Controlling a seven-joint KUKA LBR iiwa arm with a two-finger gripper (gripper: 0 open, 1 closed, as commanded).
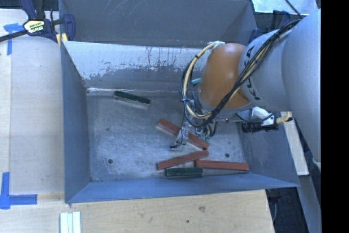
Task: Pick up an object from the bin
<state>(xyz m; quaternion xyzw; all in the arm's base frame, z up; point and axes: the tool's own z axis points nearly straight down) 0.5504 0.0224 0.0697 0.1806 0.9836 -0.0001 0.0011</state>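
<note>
The arm reaches into the grey bin from the right, its orange cover and looped cables hanging over the right half of the floor; the gripper is down low near the middle of the floor, over the middle of a tilted brown stick; how far the gripper is open cannot be told, nor whether it has hold of that stick; nearer the front wall lie three more sticks close together: a long brown stick lying at a slant, a red-brown stick to its right, and a dark green stick just below them; well apart, towards the back left of the floor, lies another dark stick on its own.
</note>
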